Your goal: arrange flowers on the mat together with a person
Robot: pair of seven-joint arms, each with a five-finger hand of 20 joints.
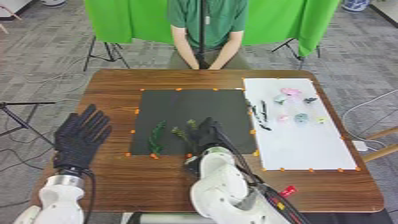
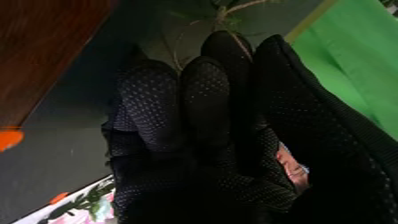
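The left hand (image 1: 78, 141) is held with fingers spread; whether a sprig (image 1: 180, 133) is pinched by the right hand (image 1: 209, 135) cannot be told.

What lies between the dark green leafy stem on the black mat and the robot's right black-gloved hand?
In the head view, thin pale-green sprigs lie between the green stem and the right hand.

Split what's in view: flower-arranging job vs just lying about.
Job:
- dark mat
- green sprigs on it
- white sheet
- pink flower on it
- right robot hand
- left robot hand, off the mat

Lying about:
- red tag
- green backdrop
- black stand
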